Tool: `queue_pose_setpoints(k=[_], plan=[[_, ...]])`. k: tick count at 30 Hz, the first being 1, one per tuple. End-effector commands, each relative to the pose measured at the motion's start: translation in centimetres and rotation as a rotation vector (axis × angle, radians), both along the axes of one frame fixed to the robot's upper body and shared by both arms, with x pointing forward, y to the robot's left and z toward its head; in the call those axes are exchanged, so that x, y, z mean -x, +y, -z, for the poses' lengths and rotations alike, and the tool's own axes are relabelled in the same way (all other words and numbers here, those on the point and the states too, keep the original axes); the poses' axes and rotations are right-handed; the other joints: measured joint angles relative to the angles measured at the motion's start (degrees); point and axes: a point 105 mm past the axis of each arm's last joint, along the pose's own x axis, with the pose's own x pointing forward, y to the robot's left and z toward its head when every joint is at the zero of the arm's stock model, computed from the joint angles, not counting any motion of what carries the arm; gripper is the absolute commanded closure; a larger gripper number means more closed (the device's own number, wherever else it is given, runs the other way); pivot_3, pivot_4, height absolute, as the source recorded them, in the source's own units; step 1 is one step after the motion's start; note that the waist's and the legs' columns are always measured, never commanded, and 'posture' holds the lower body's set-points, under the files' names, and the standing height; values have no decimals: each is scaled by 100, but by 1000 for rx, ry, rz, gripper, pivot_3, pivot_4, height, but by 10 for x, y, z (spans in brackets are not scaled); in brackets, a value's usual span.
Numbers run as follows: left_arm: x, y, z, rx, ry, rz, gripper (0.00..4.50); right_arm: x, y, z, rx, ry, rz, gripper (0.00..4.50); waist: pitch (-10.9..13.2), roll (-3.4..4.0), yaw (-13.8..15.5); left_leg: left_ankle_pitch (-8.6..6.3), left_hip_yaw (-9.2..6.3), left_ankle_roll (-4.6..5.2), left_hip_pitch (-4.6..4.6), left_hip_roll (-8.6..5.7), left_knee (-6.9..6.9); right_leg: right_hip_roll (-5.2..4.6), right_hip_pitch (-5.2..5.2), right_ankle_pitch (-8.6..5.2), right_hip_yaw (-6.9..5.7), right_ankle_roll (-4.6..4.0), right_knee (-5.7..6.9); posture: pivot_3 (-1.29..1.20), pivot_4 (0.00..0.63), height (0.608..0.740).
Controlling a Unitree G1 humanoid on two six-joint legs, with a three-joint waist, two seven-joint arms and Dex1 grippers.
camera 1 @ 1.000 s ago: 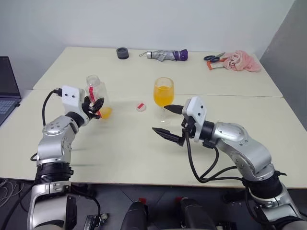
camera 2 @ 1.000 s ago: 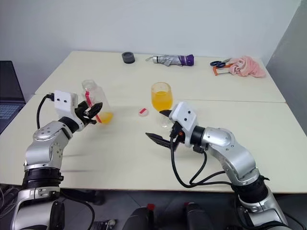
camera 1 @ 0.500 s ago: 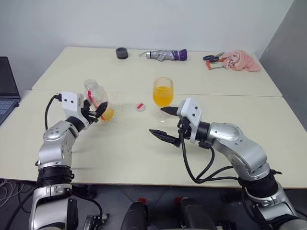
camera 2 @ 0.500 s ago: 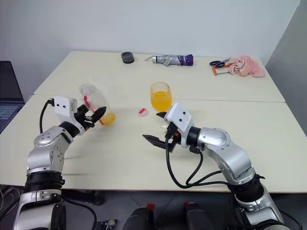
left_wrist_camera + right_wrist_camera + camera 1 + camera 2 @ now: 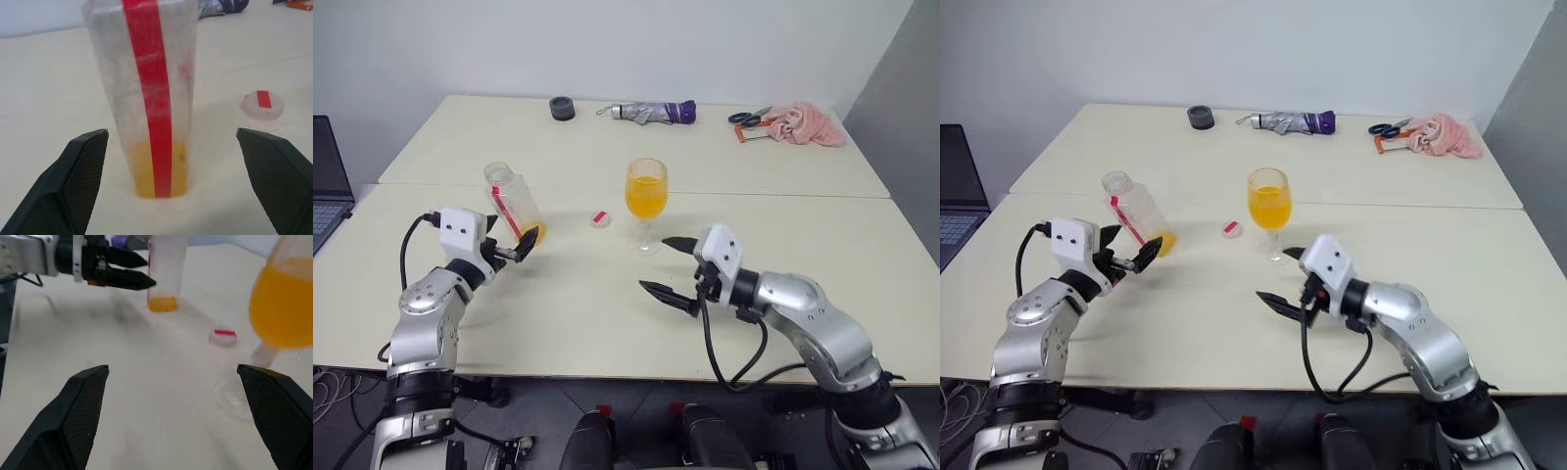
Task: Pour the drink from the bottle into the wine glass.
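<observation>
Black left gripper (image 5: 512, 252) fingers wide, level, off bottle (image 5: 513, 205); right gripper (image 5: 672, 268) wide too; left wrist view shows drink (image 5: 159, 169) dregs.

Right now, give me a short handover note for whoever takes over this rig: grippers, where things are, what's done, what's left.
Left gripper: open, just short of the bottle, not touching it.
Right gripper: open, holds nothing, near the glass.
Bottle: stands on the table, uncapped, a little drink at the bottom.
Cap: on the table between bottle and glass.
Glass: upright, bowl roughly half full of drink.
Done: the pour, it seems.
Left: probably just pull both arms back.
</observation>
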Motion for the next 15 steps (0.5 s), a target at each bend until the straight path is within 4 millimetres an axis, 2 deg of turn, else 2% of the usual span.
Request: queue_pose_setpoints(k=[1,2,5,7,15], plan=[[8,1,-17,-30,-61,-21,13,3,-10,-5,-44,-88,42,0,0,0,1,0,0,0,0,-1,0,0,-2,0,0,1,0,0,150,740],[9,1,-17,-28,-63,-24,13,3,-12,-2,-48,-92,55,0,0,0,1,0,1,0,1,-1,0,0,-1,-3,1,5,-1,0,150,740],[18,9,-13,-21,-69,-123,13,-16,-49,14,-147,-94,352,0,-3,-6,4,0,1,0,4,2,0,0,1,-5,2,8,-2,0,150,740],[25,9,-11,-9,-75,-137,13,-21,-64,19,-209,-101,481,0,-3,-5,4,-1,7,-1,6,5,-2,-1,2,-5,8,8,-2,0,150,740],[35,1,-8,28,-102,-143,13,-27,-84,33,-269,-115,655,0,-3,-4,2,0,27,-2,14,1,-9,4,-1,-9,25,13,-3,0,150,740]])
